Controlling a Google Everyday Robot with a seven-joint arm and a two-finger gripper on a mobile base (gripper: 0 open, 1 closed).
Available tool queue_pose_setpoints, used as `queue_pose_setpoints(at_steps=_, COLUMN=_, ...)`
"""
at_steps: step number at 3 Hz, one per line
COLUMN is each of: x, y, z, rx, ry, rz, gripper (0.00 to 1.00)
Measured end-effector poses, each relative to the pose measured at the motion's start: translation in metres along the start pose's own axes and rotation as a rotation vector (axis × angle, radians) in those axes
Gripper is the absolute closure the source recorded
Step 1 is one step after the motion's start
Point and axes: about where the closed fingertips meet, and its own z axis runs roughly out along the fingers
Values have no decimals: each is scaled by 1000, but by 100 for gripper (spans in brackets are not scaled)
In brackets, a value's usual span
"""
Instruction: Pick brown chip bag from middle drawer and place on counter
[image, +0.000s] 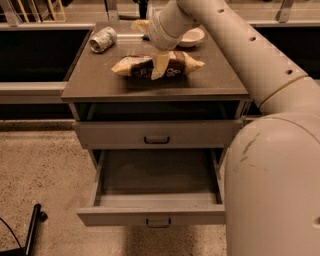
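Note:
The brown chip bag (181, 64) lies flat on the counter (100, 80), near its middle, with its tan ends pointing left and right. My gripper (159, 67) hangs from the wrist at a slant over the middle of the bag, at the bag's level. The middle drawer (155, 214) is pulled out below, and its grey inside shows nothing in it. Its dark loop handle (158, 221) faces the front.
A green-white can (102, 39) lies on its side at the counter's back left. A white bowl (194, 36) sits at the back right. The upper drawer front (157, 134) is closed. My arm's large pale body (275, 190) fills the right side. A dark object (31, 230) lies on the floor at lower left.

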Motion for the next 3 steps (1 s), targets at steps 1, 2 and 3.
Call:
queue_pose_setpoints(at_steps=1, x=-5, y=7, z=-25, rx=16, ry=15, rz=24, gripper=0)
queue_pose_setpoints(at_steps=2, x=-13, y=16, z=-71, rx=3, ry=54, rz=87, gripper=0)
queue_pose_setpoints(at_steps=3, x=-16, y=26, z=-102, rx=13, ry=127, rz=146, gripper=0)
